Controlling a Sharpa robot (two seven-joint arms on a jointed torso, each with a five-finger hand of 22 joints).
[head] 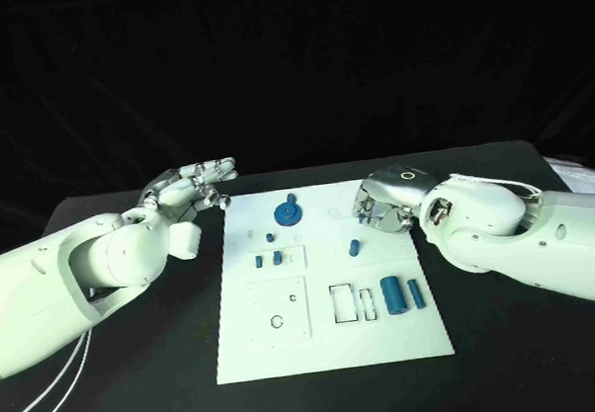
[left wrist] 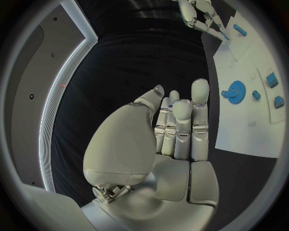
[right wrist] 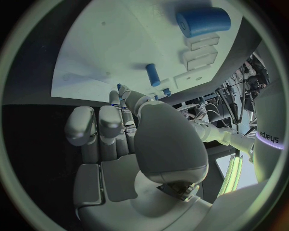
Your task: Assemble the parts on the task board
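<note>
The white task board point(head: 335, 351) lies in the middle of the table. A blue gear point(head: 288, 212) sits at its far end, small blue pieces point(head: 277, 258) and a peg point(head: 354, 248) stand mid-board, and blue cylinders point(head: 391, 293) lie nearer me on the right. My left hand point(head: 195, 189) hovers off the board's far left corner, fingers slightly bent and close together, holding nothing point(left wrist: 171, 130); the gear point(left wrist: 236, 90) lies beyond its fingertips. My right hand point(head: 382, 212) hangs over the board's far right edge, fingers curled partly shut, most likely on something, near the peg point(right wrist: 153, 74).
Black table surrounds the board on all sides. My bulky white forearms lie along both sides of the board. A rectangular outline point(head: 342, 303) and a raised square plate point(head: 280, 310) mark the board's near half. A large blue cylinder point(right wrist: 203, 21) lies nearer me than the right hand.
</note>
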